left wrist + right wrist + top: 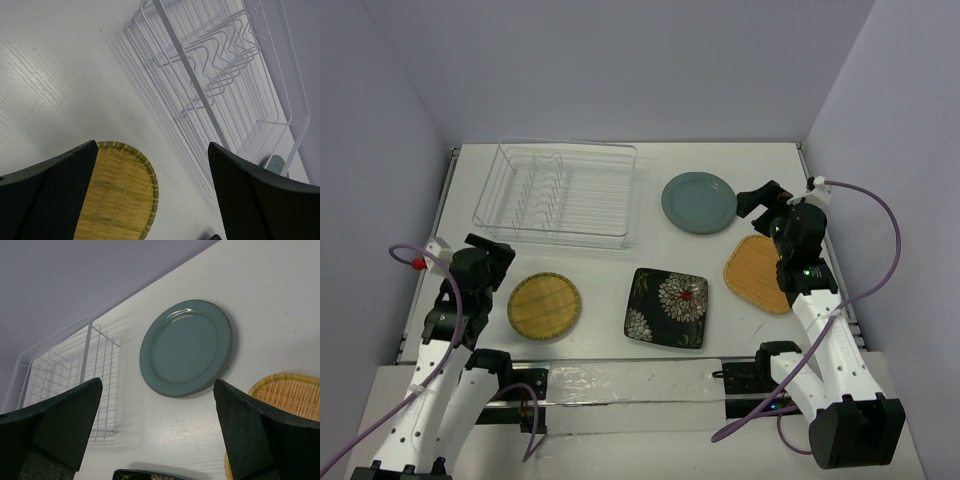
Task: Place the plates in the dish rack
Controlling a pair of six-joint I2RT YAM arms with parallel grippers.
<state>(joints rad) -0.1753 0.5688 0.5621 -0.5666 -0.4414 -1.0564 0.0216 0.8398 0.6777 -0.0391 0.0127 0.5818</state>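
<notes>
No plate is racked yet; a first pick looks due. The left gripper [490, 250] gapes fully, empty, the round yellow woven plate [544, 305] just under it, the clear dish rack [557, 240] ahead. The right gripper [760, 198], equally wide and empty, faces the teal-grey plate [699, 202]. Next: slip a finger under a rim, close.
</notes>
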